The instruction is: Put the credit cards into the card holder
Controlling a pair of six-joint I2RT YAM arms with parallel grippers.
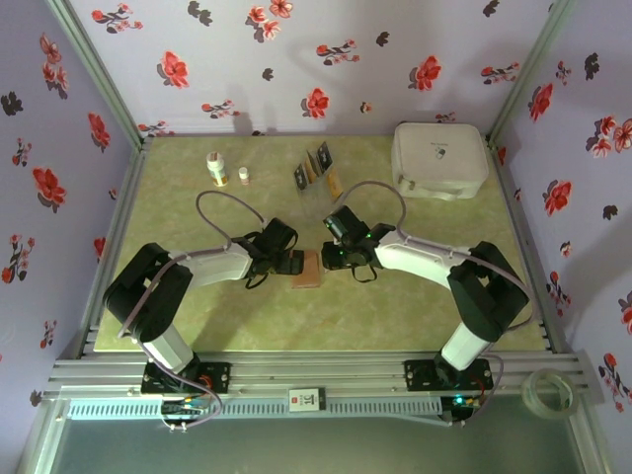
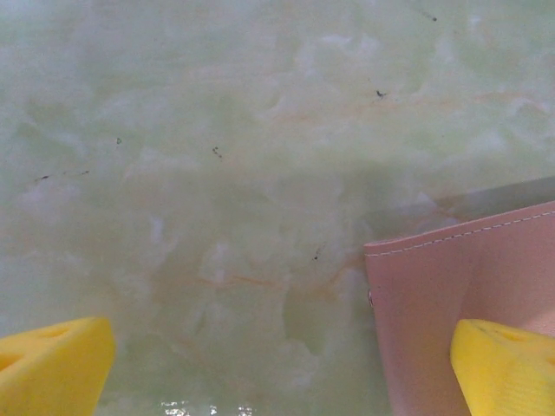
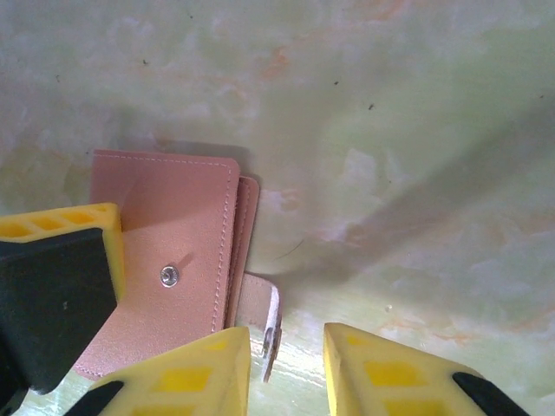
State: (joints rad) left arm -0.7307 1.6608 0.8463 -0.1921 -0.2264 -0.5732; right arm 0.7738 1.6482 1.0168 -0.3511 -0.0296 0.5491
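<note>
- Card holder [image 1: 307, 269] lies flat on the table [image 1: 197, 316], near mid-table, between left gripper [image 1: 291, 262] and right gripper [image 1: 330, 255].
- Credit cards [image 1: 316, 166] stand grouped behind the card holder, toward the far edge.
- Large case [image 1: 439, 160] sits in the far right corner.
- Two bottles [image 1: 216, 168] stand side by side, left of the credit cards.
- Tape roll [image 1: 551, 390] lies off the table, near right.
</note>
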